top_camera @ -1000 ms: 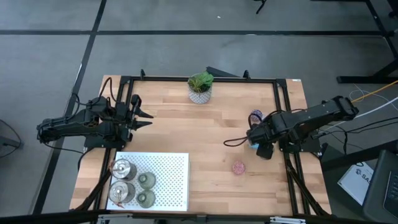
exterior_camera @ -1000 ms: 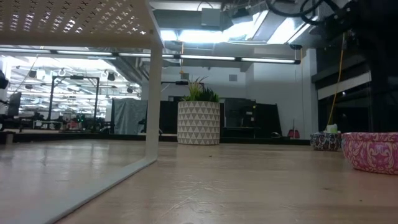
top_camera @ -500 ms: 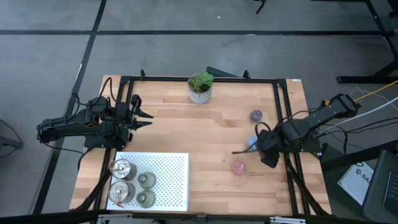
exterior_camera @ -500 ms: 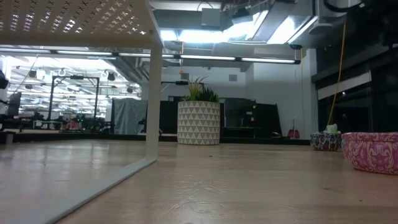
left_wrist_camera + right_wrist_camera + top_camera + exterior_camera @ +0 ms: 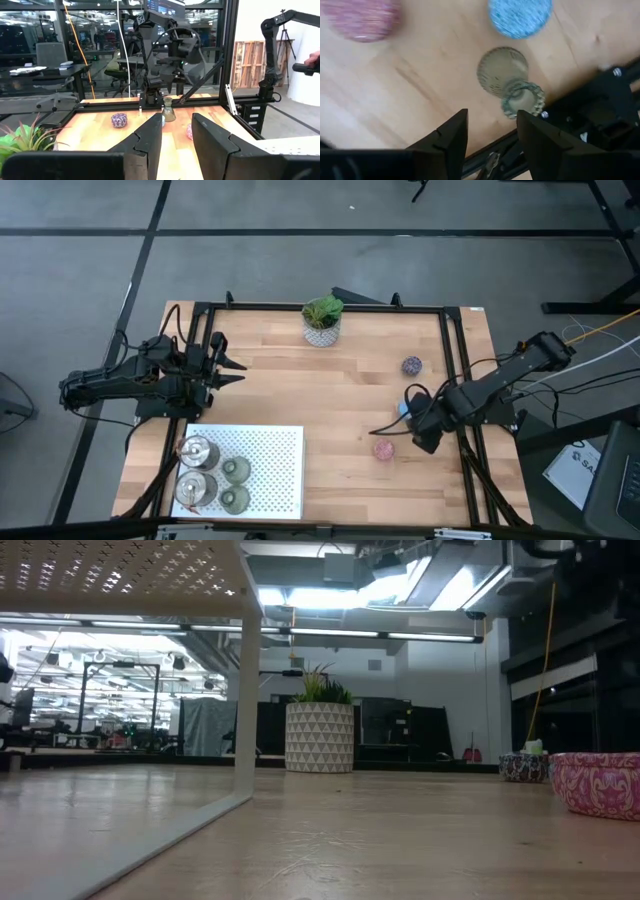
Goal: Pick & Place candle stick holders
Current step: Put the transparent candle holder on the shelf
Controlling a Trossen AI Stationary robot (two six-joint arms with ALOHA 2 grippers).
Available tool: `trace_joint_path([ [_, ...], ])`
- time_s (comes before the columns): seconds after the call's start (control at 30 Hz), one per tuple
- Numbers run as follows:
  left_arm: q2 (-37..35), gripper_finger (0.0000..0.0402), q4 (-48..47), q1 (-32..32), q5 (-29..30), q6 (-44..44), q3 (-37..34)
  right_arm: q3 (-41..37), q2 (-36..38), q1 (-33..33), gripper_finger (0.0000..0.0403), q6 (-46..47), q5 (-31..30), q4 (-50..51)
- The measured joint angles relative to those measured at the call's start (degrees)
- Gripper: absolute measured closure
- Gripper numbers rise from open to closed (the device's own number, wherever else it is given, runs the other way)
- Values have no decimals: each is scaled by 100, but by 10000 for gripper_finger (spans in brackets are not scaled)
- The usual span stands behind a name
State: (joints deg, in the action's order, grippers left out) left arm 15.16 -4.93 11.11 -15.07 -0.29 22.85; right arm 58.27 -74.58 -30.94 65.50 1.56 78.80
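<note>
My right gripper (image 5: 420,424) hangs open over the table's right side, fingers pointing down. Below it, in the right wrist view, an olive-grey candle stick holder (image 5: 511,82) stands on the wood just ahead of the open fingers (image 5: 451,135), untouched. A blue holder (image 5: 520,17) and a pink holder (image 5: 384,449) rest on the table close by. A speckled purple holder (image 5: 412,366) sits farther back. Two silver holders (image 5: 197,452) and two olive-grey ones (image 5: 236,471) stand on the white perforated board (image 5: 270,470). My left gripper (image 5: 236,370) waits open at the left, pointing level.
A green plant in a white patterned pot (image 5: 322,320) stands at the far edge's middle. A black frame rail (image 5: 452,370) runs along the table's right side, close to my right gripper. Bare wood lies between the board and the loose holders.
My right gripper has moved toward the table's near edge and rolled about its downward axis. It has left the purple holder, which it partly covered before, fully in view. No holder has moved.
</note>
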Motion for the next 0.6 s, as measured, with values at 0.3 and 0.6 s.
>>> trace_joint_path([
  [0.3, -2, 299, 0, 0, 0, 1, 0, -750, -1, -74, 233, 169, 147, -641],
  [0.6, -1, 299, -1, 0, -1, 0, 0, -1198, 12, -50, 240, 266, 147, -1051],
])
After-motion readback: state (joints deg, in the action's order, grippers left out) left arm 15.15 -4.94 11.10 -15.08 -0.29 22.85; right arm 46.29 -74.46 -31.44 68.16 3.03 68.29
